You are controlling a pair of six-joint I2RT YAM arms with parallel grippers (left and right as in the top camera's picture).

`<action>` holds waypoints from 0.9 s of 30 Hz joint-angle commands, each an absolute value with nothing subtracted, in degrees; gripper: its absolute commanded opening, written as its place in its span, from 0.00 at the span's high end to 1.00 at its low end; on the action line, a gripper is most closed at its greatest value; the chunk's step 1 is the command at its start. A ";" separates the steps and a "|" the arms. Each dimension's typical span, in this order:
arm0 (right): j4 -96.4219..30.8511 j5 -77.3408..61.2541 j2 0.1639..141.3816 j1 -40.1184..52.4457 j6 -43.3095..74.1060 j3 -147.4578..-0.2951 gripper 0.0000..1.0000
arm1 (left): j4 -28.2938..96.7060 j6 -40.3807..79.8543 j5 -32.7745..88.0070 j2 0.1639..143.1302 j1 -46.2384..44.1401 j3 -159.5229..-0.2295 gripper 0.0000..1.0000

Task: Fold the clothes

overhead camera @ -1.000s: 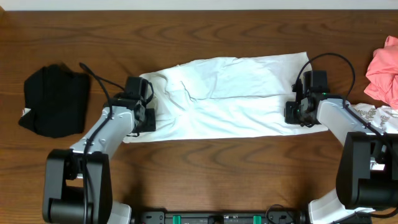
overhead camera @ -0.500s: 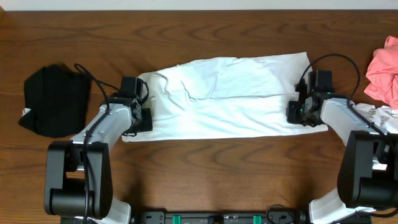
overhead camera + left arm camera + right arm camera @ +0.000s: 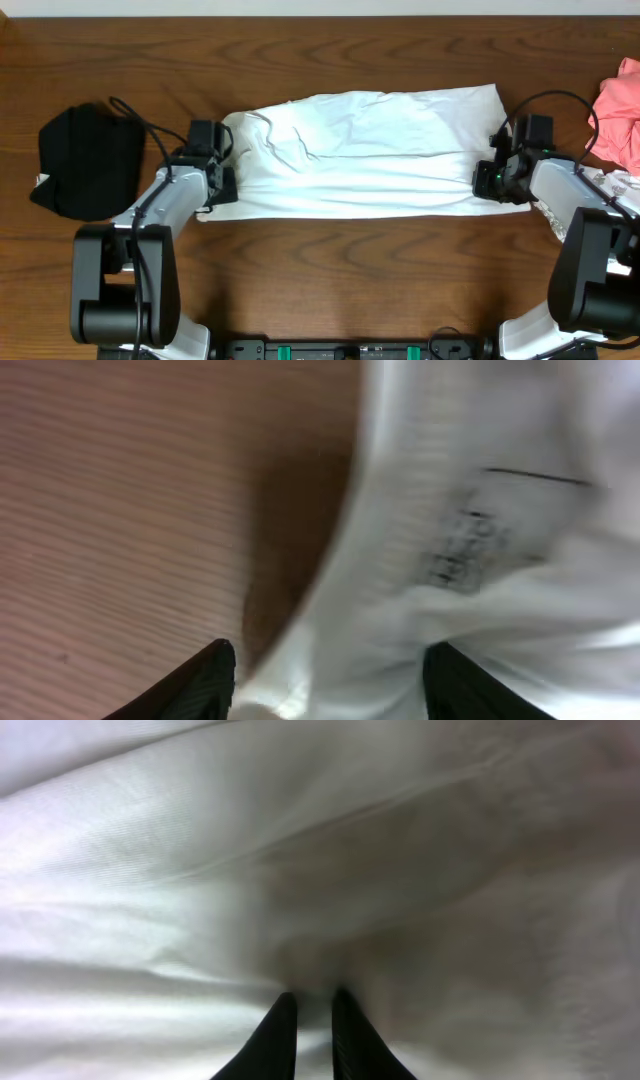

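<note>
Both arms have drawn apart since the earlier overhead view, the left one toward 9 o'clock and the right one toward 3 o'clock. The white T-shirt point(image 3: 360, 150) between them has been pulled longer and flatter along its near edge. It lies across the middle of the table point(image 3: 330, 270), long axis running from 9 to 3 o'clock.

The left gripper point(image 3: 325, 685) sits at the shirt's 9 o'clock end. Its jaws have spread and now stand well apart, with the rumpled hem lying loosely between them, so it seems to be letting go. The right gripper point(image 3: 312, 1020), at the 3 o'clock end, has its jaws nearly together, pinching a fold of the cloth.

The stretch looks finished on the left side, leaving a smoothed band ready for a crosswise fold. The upper left corner is still wrinkled.

A black garment point(image 3: 88, 160) waits at 9 o'clock and a pink garment point(image 3: 615, 110) at 2 o'clock, both clear of the shirt.
</note>
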State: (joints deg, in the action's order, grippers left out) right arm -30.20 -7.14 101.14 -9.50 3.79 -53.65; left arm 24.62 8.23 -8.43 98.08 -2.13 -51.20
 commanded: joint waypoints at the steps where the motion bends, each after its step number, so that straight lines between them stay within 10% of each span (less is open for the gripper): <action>1: -31.48 2.72 105.80 -12.21 4.73 -50.43 0.86 | 24.53 6.68 -14.33 99.88 -0.36 -50.83 0.38; 27: -40.93 -2.44 92.49 -10.20 4.58 -64.88 0.72 | 22.11 6.55 -4.01 82.87 0.89 -53.56 0.37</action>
State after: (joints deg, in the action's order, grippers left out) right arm -40.95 -3.46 97.67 -10.70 4.38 -61.17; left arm 23.27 7.25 -7.40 84.49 0.64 -51.99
